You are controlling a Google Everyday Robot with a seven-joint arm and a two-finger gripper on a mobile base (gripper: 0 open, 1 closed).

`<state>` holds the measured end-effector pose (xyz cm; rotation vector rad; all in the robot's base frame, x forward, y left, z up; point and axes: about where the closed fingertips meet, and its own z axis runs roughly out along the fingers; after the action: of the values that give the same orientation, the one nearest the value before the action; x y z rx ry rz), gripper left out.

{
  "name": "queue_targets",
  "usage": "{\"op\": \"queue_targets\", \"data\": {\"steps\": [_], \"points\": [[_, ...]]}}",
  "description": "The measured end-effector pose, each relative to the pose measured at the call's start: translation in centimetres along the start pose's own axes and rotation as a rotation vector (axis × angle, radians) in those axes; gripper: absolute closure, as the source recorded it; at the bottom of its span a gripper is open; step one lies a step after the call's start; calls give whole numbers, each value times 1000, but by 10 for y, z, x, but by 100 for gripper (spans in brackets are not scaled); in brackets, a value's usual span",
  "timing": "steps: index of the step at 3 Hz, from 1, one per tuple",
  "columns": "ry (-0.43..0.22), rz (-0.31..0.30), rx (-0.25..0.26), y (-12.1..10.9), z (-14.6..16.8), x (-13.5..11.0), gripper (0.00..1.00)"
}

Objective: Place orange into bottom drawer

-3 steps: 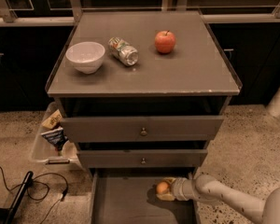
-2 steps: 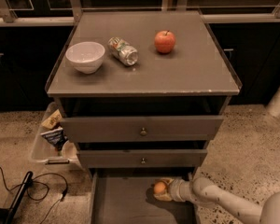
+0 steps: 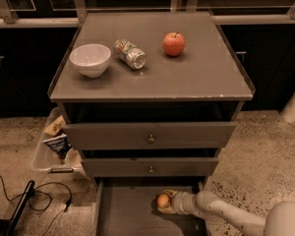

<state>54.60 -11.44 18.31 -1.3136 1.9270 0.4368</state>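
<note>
The orange (image 3: pixel 162 200) is a small round fruit held inside the open bottom drawer (image 3: pixel 123 215), low over its flat grey floor near the right side. My gripper (image 3: pixel 166 201) reaches in from the lower right on a pale arm and is shut on the orange. Whether the fruit touches the floor I cannot tell. The bottom drawer projects forward under the two upper drawers.
On the cabinet top stand a white bowl (image 3: pixel 90 59), a can lying on its side (image 3: pixel 130 54) and a red apple (image 3: pixel 173 44). Two upper drawers with round knobs (image 3: pixel 151 138) stand slightly open. A clear bin of snack packets (image 3: pixel 54 144) and cables (image 3: pixel 34 200) lie on the floor at left.
My gripper with the orange has shifted slightly left and deeper over the bottom drawer floor. Nothing on the cabinet top has moved.
</note>
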Motion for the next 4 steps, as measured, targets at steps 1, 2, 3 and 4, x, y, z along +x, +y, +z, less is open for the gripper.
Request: {"op": "queue_targets", "data": {"steps": [1,2,3,4], "points": [[17,-19,-11,1,15,8,100],[37,-23,-31,3,28,18,100],[38,-25,-31,3,29,18,81],[38,-25,-31,3,29,18,58]]}}
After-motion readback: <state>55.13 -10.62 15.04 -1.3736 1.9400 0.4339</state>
